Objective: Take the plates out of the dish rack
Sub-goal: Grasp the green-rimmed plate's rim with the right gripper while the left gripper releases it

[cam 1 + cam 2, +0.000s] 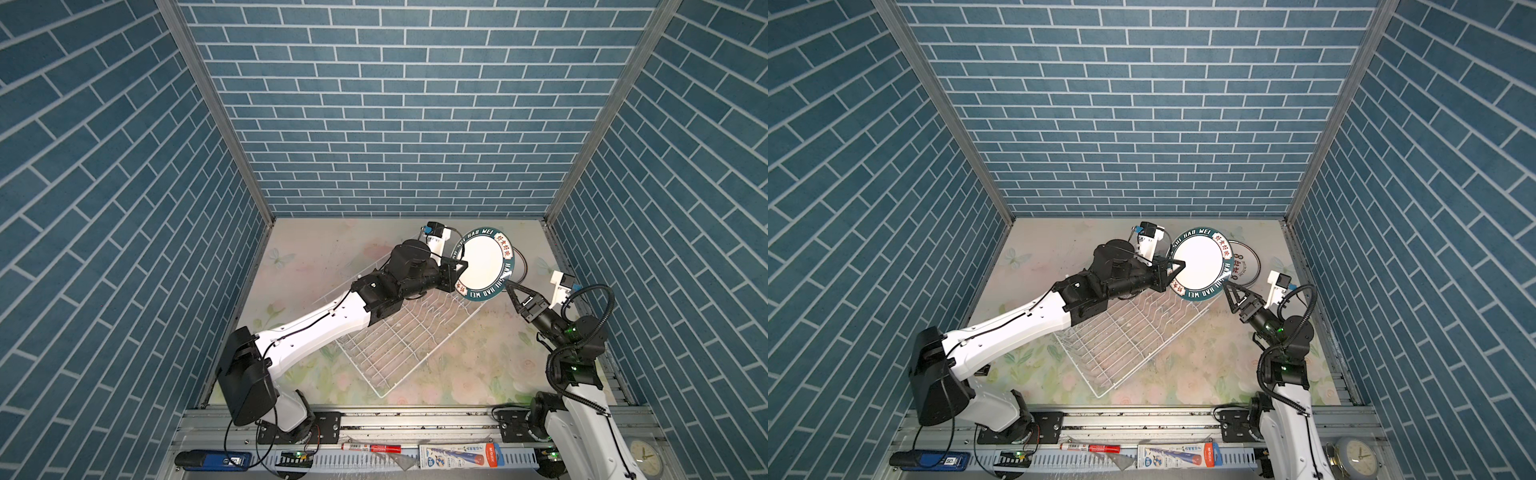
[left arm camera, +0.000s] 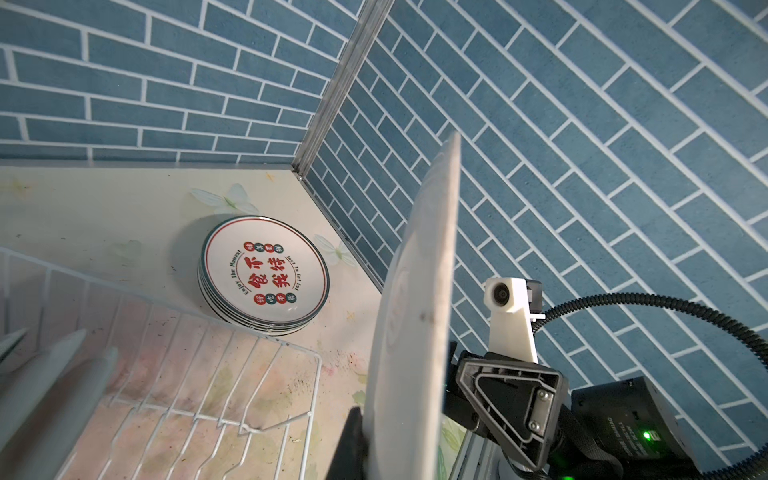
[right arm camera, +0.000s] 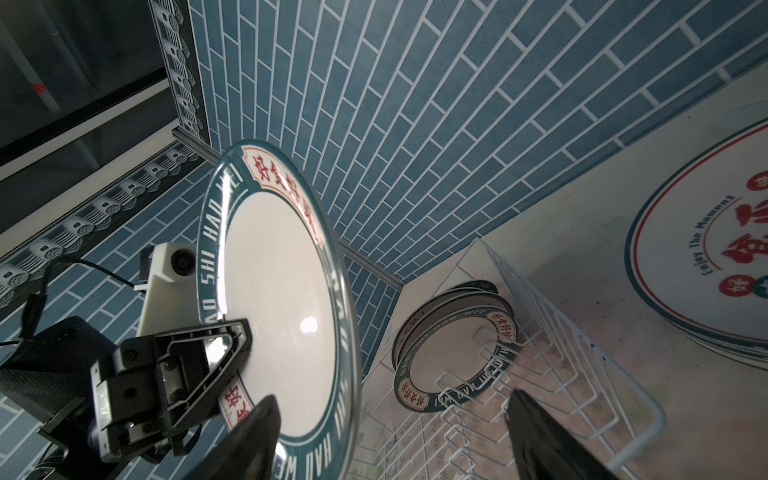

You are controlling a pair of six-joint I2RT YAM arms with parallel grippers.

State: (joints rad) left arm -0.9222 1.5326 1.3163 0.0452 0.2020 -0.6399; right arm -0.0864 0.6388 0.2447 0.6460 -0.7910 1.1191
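Plate point(image 1: 482, 262): green-rimmed, held tilted in the air.
Left fingers point(image 1: 459, 265): pinching its rim.
Right fingers point(image 1: 511, 290): spread, opposite rim between them.
Dish rack point(image 1: 386, 353): on the table point(image 1: 316, 257), below both fingers.
Stacked plates point(image 2: 266, 274): on the table, beyond the right fingers.

In both top views the left arm point(image 1: 316, 328) is covering the far left portion of the dish rack point(image 1: 395, 353). The held plate point(image 1: 484, 262) is partly hiding the lettered plate stack point(image 1: 1246, 266) there, which the right wrist view's edge is cutting off
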